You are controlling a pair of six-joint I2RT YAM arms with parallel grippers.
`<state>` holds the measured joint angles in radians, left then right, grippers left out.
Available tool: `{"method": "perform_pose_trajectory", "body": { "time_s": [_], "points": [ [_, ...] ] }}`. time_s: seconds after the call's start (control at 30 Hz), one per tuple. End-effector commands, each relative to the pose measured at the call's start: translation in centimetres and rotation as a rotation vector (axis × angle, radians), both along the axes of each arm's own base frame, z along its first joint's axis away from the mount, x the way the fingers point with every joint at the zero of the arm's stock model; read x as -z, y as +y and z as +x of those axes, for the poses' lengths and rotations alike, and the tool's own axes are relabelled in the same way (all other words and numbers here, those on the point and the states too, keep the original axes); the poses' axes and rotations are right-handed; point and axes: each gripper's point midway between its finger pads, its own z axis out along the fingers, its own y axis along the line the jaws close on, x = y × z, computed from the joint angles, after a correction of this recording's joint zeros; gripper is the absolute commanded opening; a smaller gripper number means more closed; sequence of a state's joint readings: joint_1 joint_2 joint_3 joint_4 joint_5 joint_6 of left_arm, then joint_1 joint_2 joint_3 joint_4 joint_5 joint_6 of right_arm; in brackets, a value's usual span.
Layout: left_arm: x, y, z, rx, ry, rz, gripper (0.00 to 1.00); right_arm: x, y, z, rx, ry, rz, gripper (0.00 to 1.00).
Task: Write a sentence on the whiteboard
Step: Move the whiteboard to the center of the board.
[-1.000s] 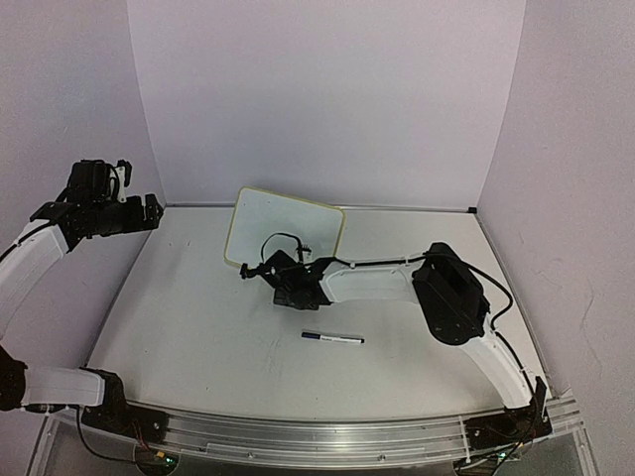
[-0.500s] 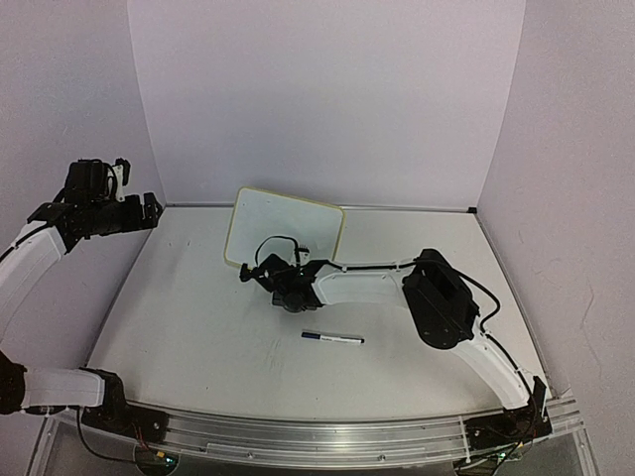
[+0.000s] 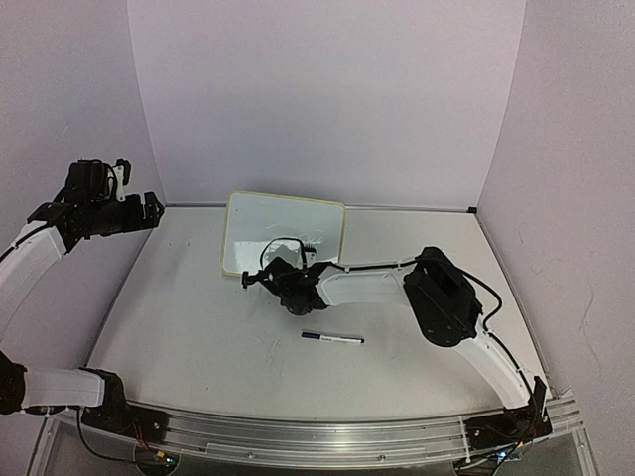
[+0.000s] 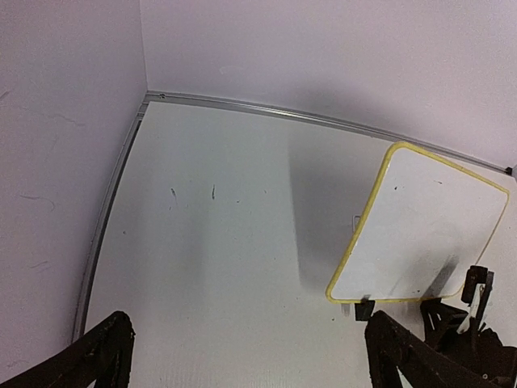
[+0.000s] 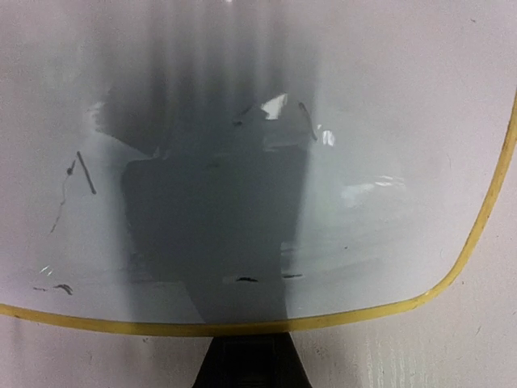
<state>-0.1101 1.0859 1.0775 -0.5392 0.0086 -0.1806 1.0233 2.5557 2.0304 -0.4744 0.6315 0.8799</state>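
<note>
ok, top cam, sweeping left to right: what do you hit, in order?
left gripper → whiteboard → right arm's elbow. Left out: the right gripper, at the whiteboard's lower edge, and the marker, nearer the arms' bases under its right corner; both overlap it sideways.

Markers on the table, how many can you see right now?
1. The marker lies flat on the table, nearer the arm bases than the whiteboard; another could be hidden behind the right arm.
</note>
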Motion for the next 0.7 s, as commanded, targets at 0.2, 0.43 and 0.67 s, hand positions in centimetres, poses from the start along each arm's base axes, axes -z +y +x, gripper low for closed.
{"method": "perform_pose_trajectory", "body": {
  "time_s": [0.2,0.43,0.67],
  "points": [
    [-0.2,-0.1,0.4,0.007,-0.023,-0.004,1.0,-2.5,-5.8,-2.1,-0.049,-0.002,-0.186,0.0],
    [0.4,-0.3,0.7,0.013,-0.01,-0.004,0.99,-2.5,-10.2,-4.6,-0.115,0.017,-0.313,0.0],
    [1.1,-0.8,1.0,0.037,0.005,-0.012,0.99,-2.2,-11.1,-6.2,-0.213,0.016,-0.279,0.0]
  ]
}}
